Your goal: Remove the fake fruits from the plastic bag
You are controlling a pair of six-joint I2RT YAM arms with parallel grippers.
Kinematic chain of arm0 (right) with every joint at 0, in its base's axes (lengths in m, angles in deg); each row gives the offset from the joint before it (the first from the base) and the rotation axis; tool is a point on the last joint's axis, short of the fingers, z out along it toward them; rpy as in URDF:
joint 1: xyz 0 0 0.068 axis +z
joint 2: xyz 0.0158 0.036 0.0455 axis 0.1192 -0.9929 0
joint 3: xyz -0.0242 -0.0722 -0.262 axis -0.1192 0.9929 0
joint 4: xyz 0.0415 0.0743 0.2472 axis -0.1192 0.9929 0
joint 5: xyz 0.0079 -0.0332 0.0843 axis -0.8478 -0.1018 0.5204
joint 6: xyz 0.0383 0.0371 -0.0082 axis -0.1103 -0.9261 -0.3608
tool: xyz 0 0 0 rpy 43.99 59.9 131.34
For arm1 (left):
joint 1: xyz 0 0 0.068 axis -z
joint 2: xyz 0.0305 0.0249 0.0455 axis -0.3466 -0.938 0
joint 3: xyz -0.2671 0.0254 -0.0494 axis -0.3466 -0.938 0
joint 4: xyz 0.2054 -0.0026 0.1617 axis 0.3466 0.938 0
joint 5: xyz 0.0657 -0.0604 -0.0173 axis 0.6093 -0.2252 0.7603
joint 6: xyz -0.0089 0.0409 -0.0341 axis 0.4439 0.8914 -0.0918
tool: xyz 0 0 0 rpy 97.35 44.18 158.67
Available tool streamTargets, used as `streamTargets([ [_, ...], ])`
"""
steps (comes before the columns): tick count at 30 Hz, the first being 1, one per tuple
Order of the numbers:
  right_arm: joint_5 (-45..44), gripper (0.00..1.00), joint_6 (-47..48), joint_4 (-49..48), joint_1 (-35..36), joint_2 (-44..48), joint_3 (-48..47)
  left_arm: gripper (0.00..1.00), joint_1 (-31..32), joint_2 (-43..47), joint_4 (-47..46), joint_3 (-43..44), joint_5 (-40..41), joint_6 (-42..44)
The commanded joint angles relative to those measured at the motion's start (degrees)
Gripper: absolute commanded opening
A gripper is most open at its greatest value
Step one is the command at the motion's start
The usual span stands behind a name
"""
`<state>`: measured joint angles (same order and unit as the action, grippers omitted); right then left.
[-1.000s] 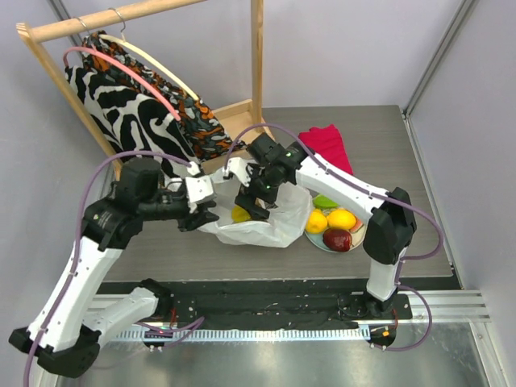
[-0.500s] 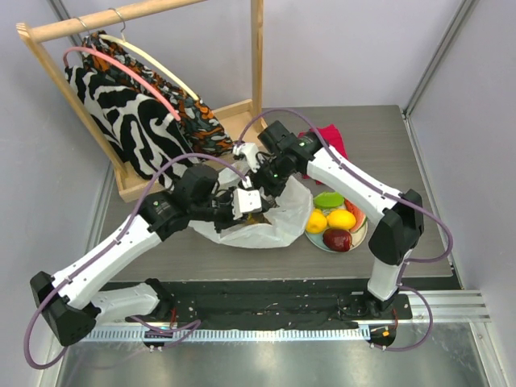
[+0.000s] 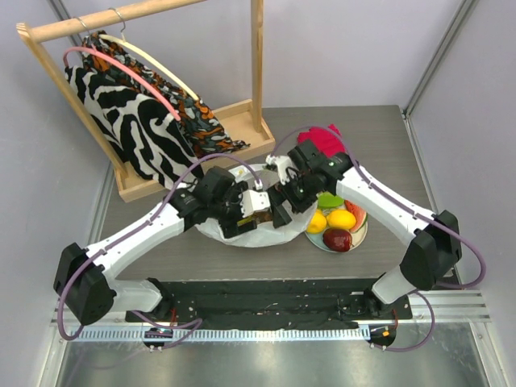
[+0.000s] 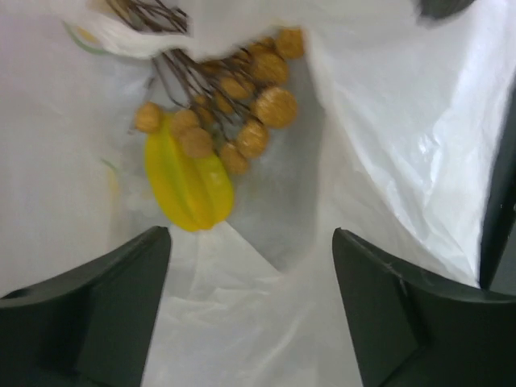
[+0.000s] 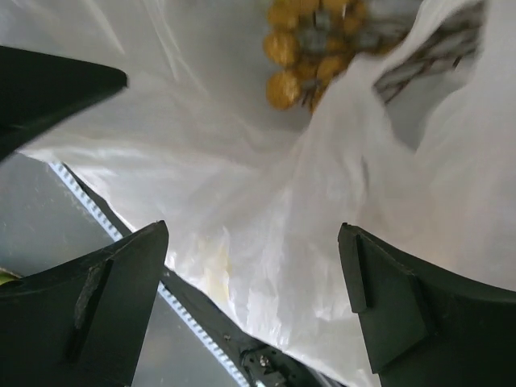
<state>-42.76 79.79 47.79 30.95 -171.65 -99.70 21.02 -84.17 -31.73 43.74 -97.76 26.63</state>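
My left gripper (image 4: 248, 242) spread wide, pointing into the bag (image 4: 403, 137). Yellow fruit (image 4: 187, 181) touches the grape cluster (image 4: 250, 105). My right gripper (image 5: 251, 238) spread wide, over the bag, empty.

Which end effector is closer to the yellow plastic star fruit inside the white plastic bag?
Left, probably. The left end effector points into the white plastic bag, with the yellow plastic star fruit just ahead. The right end effector faces a bag fold, star fruit unseen.
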Motion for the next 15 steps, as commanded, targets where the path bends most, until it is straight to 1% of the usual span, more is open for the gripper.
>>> streamTargets([
  [1, 1.9, 0.96, 4.0, -2.1, 1.8, 5.4, 8.5, 0.90, -0.4, -0.4, -5.3, -4.6, 0.3, -0.9],
  [4, 0.4, 0.96, 6.1, -2.3, 2.5, 8.6, 12.5, 0.89, -0.4, -1.5, -8.3, -6.7, 1.9, -1.0],
  [5, 0.2, 0.97, 7.3, -2.3, 2.7, 9.5, 13.3, 0.89, -0.4, -1.7, -9.3, -7.1, 3.6, -1.1],
  [8, -0.4, 0.97, 8.6, -2.7, 3.2, 12.5, 16.3, 0.86, -0.4, -2.6, -13.3, -7.6, 5.9, -2.0],
  [10, -0.4, 0.97, 9.6, -2.9, 3.4, 14.0, 17.9, 0.84, -0.4, -3.3, -14.5, -7.1, 5.2, -2.1],
  [15, 0.1, 0.97, 11.2, -3.0, 3.9, 13.7, 18.3, 0.80, -0.4, -6.2, -17.1, -6.8, 3.8, -1.9],
])
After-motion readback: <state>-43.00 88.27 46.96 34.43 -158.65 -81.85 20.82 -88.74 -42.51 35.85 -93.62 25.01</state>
